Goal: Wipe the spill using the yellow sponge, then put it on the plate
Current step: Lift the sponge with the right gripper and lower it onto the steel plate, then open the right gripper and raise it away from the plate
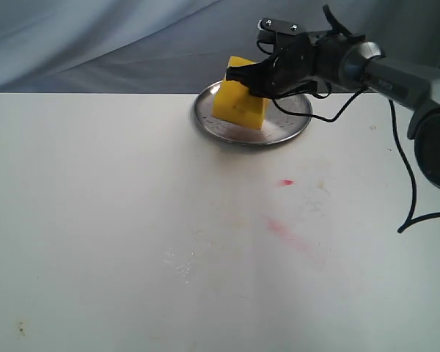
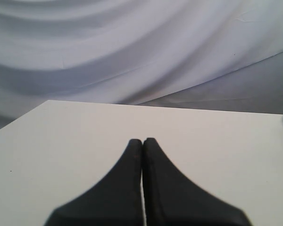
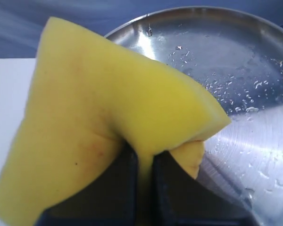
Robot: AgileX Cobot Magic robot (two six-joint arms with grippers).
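My right gripper (image 1: 240, 76) (image 3: 145, 157) is shut on the yellow sponge (image 1: 239, 104) (image 3: 99, 103), pinching a squashed fold of foam between its jaws. The sponge hangs tilted, its lower edge at or just above the round silver plate (image 1: 290, 130) at the table's far edge. In the right wrist view the plate (image 3: 254, 70) is wet with droplets. My left gripper (image 2: 142, 141) is shut on nothing, above bare white table; it does not appear in the exterior view. The spill is out of view; no yellowish puddle shows.
Two faint pink-red smears (image 1: 286, 182) (image 1: 282, 229) mark the white table right of the middle. Tiny glinting specks (image 1: 180, 262) lie nearer the front, and dark specks (image 1: 20, 327) at the front left. A black cable (image 1: 408, 176) hangs from the right arm. Grey cloth backs the table.
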